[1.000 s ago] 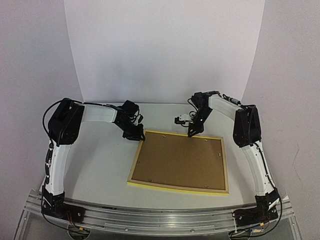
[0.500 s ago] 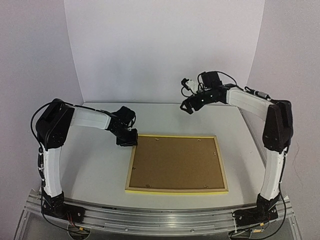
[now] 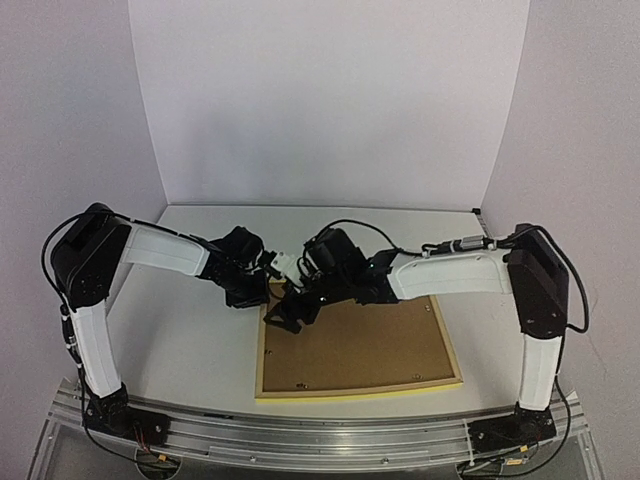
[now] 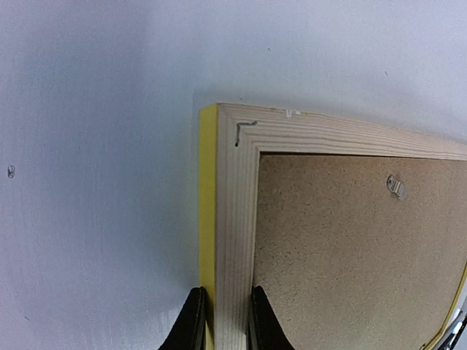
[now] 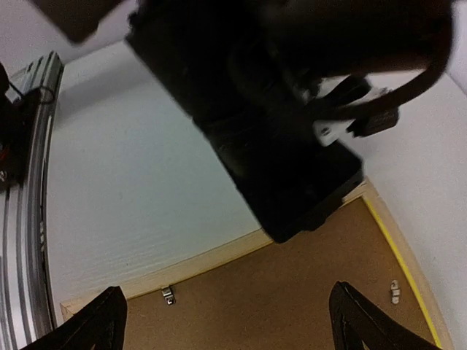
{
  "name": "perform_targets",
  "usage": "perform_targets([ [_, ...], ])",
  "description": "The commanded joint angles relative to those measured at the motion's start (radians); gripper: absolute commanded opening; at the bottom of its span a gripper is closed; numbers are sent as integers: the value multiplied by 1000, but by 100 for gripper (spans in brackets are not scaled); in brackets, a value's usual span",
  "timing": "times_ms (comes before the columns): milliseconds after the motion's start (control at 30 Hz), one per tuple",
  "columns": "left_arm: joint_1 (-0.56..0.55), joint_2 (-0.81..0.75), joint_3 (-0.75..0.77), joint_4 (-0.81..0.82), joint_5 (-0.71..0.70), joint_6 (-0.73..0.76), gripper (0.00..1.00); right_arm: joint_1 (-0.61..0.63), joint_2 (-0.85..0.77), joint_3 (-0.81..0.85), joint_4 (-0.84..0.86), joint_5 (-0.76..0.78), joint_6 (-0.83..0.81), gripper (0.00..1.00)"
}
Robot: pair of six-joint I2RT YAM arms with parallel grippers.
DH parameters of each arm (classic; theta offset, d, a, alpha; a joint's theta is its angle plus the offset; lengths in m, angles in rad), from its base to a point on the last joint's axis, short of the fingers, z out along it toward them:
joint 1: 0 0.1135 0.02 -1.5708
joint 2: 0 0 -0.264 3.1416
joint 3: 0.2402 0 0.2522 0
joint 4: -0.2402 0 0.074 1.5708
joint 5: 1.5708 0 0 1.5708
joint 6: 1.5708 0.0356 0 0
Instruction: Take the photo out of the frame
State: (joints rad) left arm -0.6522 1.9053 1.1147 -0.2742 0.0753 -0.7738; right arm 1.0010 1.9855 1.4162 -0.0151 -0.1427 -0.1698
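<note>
The frame (image 3: 360, 388) lies face down on the table, yellow edge outward and pale wood rail up. Brown backing board (image 3: 370, 345) fills it, so the photo is hidden underneath. My left gripper (image 3: 258, 293) is at the far left corner; the left wrist view shows it (image 4: 228, 324) shut on the wooden rail (image 4: 233, 219), one finger on each side. My right gripper (image 3: 285, 318) hovers over the left part of the backing (image 5: 277, 292). In its wrist view the right gripper (image 5: 230, 328) stands wide open with nothing between the fingers.
Small metal clips (image 5: 167, 294) (image 5: 395, 291) sit along the inner edge of the rail, another (image 4: 396, 187) near the left gripper. The left gripper's black body (image 5: 270, 146) is just ahead of the right one. An aluminium rail (image 3: 320, 435) runs along the near table edge.
The right arm swung up from the far edge and over the frame's left side, and its jaws opened wide. The left gripper stayed shut on the corner, and the frame turned slightly.
</note>
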Motion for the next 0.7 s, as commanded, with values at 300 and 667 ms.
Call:
perform_targets([
  [300, -6, -36, -85, -23, 48, -91, 0, 121, 180, 18, 11, 215, -167, 86],
  [667, -7, -32, -91, -13, 51, -112, 0, 125, 232, -1, 88, 220, -123, 83],
])
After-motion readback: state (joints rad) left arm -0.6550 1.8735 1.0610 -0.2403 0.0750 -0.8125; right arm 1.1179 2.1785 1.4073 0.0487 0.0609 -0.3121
